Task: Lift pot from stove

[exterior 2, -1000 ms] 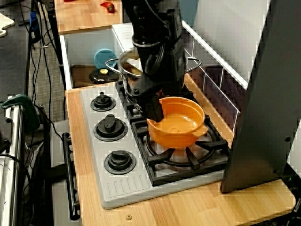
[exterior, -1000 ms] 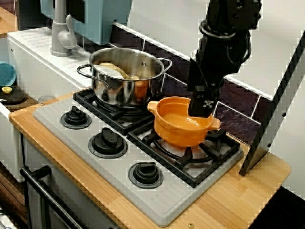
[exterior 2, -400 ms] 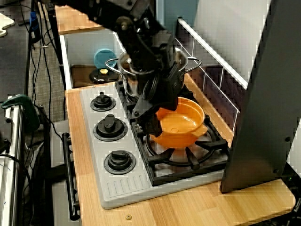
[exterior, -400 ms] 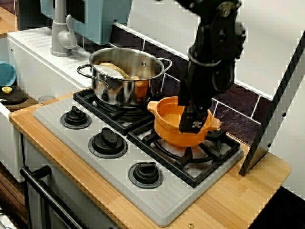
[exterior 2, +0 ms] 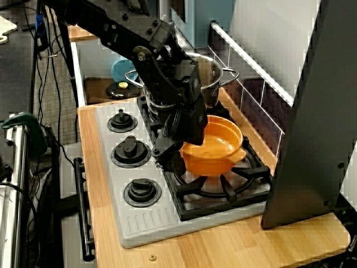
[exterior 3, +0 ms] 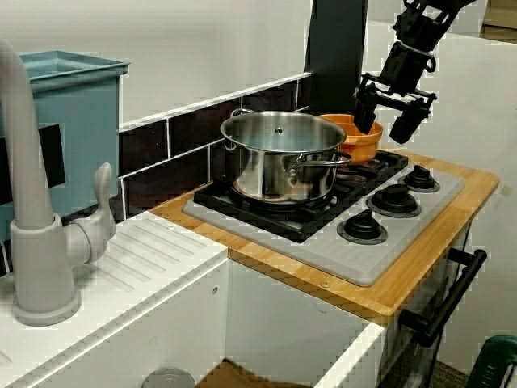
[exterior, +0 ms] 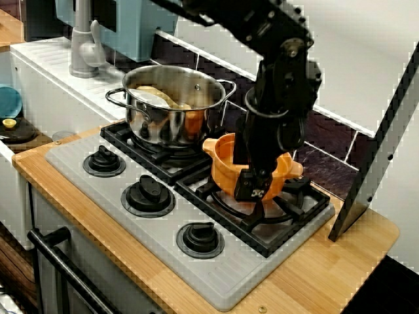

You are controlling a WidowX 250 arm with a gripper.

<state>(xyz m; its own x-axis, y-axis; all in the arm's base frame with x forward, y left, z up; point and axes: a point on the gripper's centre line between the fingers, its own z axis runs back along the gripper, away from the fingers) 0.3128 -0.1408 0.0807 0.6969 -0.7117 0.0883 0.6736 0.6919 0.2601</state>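
Note:
The orange pot (exterior: 222, 165) sits on the black grate of the right burner of the grey stove (exterior: 216, 275). It also shows in the side view (exterior 2: 218, 146) and, half hidden behind the steel pot, in the low view (exterior 3: 365, 145). My gripper (exterior 3: 384, 121) hangs from the black arm and is open. It straddles the pot's wall on the knob side: one finger is over the pot's inside, and the other finger (exterior: 252, 188) is outside it, low by the grate. The pot is empty.
A taller steel pot (exterior: 171, 116) with food in it stands on the left burner, close beside the orange pot. Three black knobs (exterior: 149, 195) line the stove's front. A dark leaning panel (exterior: 376, 150) stands at the right. A grey faucet (exterior: 82, 39) and a sink are at the left.
My gripper has moved from over the pot's inside towards the knobs and down, and now straddles the pot's near wall. The arm has swung lower. The pot has stayed on the grate.

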